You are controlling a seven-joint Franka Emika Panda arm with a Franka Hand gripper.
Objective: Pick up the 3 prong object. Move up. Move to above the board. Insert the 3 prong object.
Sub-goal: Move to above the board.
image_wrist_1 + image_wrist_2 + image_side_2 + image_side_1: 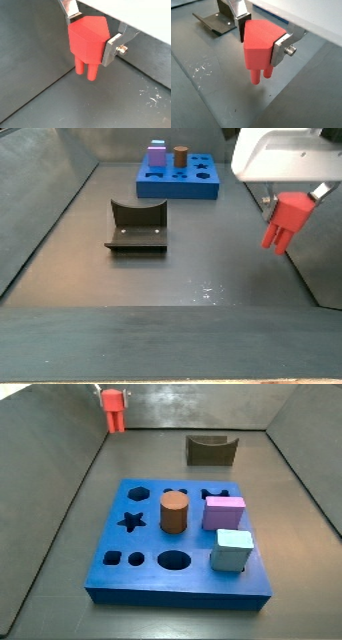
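My gripper is shut on the 3 prong object, a red-orange piece with a faceted head and legs pointing down. The silver fingers clamp its head from both sides, as both wrist views show. In a side view the piece hangs under the gripper above the grey floor, close to a side wall. The board is a blue slab with dark cut-outs. It lies well away from the gripper, at the far end in a side view.
A brown cylinder, a purple block and a light blue block stand on the board. The dark fixture stands on the floor away from the board. Grey walls enclose the floor.
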